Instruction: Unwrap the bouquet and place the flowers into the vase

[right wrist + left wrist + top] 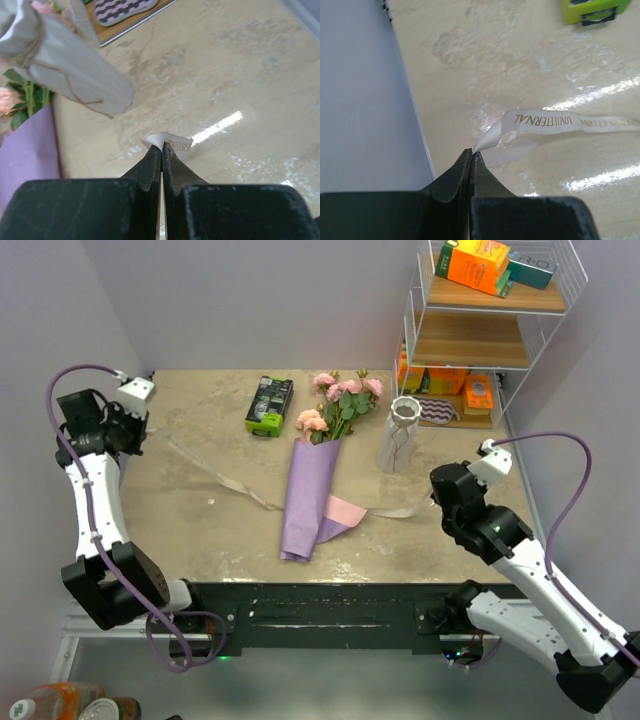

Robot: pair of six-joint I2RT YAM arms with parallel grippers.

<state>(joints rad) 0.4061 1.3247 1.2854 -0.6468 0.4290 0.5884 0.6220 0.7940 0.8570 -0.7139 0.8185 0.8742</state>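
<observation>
On the table (200, 530), the bouquet (312, 495) lies at frame center, blooms toward the top; the vase (398, 437) stands just right. The ribbon (545, 121) apparently passes beneath the bouquet, ends pinched in the left gripper (471, 152) and right gripper (161, 150).

The stems of the flowers (340, 400) were buried inside the lilac paper of the bouquet (310, 495), and the ribbon (235, 485) was hidden where it passed beneath that cone. One ribbon end was swallowed between the pressed-together fingers of the left gripper (471, 152), the other in the right gripper (162, 147), where the gold lettering was too cropped to read. By the right wrist the vase (65, 70) was a blur, cut off top and left. The green box (595, 9) ran off the top edge. Labels on the orange boxes (478, 262) were too small to read.
</observation>
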